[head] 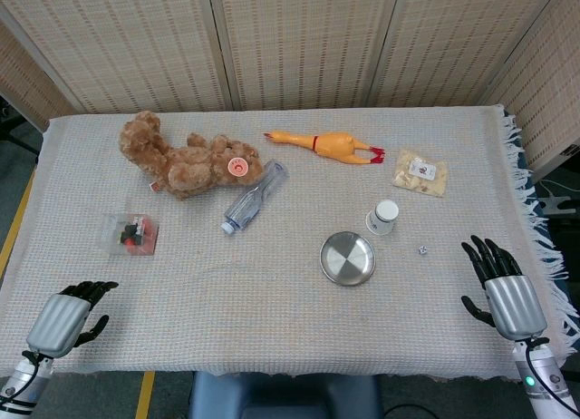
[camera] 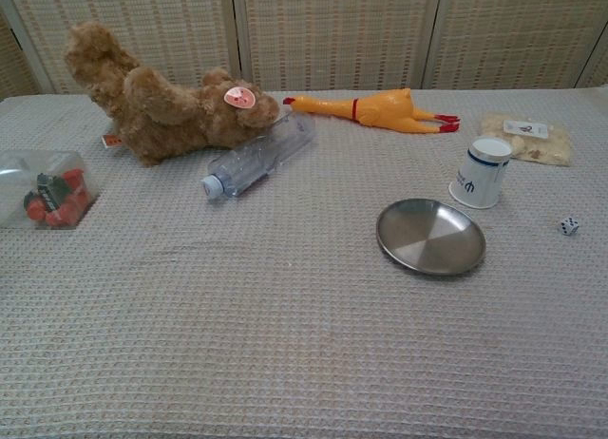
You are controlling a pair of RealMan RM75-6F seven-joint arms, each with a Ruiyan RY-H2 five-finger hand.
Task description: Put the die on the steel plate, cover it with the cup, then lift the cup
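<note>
Both hands empty, fingers apart: left hand (head: 68,317) at near-left corner, right hand (head: 503,287) at near-right edge | die (head: 422,250) off the steel plate (head: 347,258) (toward the right edge) | cup (head: 383,217) upside down behind plate.

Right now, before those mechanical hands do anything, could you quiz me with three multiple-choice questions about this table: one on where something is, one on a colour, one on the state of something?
1. Where is the die?
A. On the cloth, right of the steel plate
B. On the plate
C. Under the cup

2. What colour is the rubber chicken?
A. Green
B. Orange-yellow
C. Blue

3. How does the water bottle sit?
A. Upright
B. Held in a hand
C. Lying on its side

Answers: 1 A, the die sits on bare cloth beside an empty plate. 2 B, its body is orange-yellow with red feet. 3 C, it lies flat against the teddy bear.
</note>
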